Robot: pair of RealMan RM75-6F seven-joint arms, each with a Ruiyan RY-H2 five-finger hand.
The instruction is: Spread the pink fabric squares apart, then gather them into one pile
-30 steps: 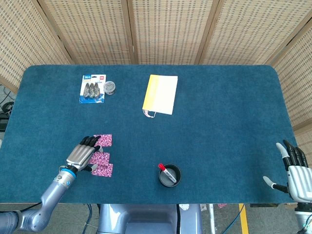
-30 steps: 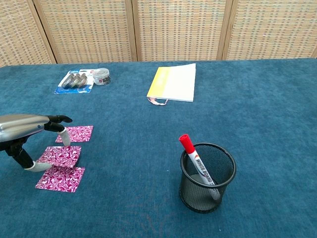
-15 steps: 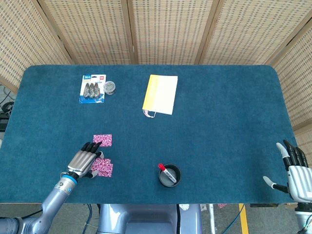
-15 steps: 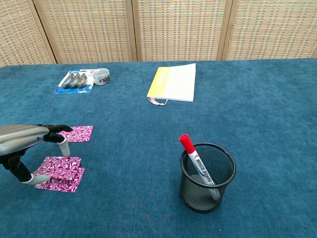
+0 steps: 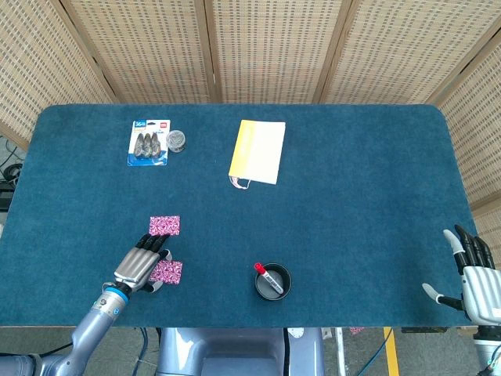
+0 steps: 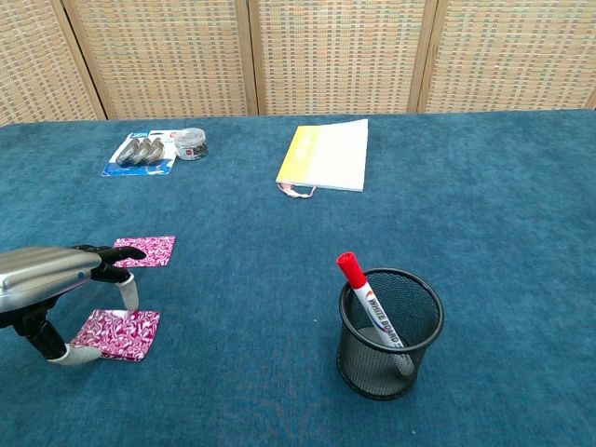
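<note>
Head view: the left hand (image 5: 142, 262), fingers extended side by side, is laid on a pink patterned fabric square (image 5: 168, 272) at the table's 7 o'clock; a second pink square (image 5: 164, 225) is seen just beyond. The right hand (image 5: 472, 270) is held at 4 o'clock, fingers spread, empty.

Chest view: the left hand (image 6: 58, 275) is seen over the near square (image 6: 119, 333), fingertips touching it; the far square (image 6: 144, 251) lies apart.

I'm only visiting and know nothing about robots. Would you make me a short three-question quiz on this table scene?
1. True or false: the marker stands in the mesh cup.
2. Which hand rests on the near pink fabric pile? A) left hand B) right hand
3. Fill in: one pink fabric square lies alone, ___ from the robot than the pile.

Key: 1 true; 2 A; 3 farther.
</note>
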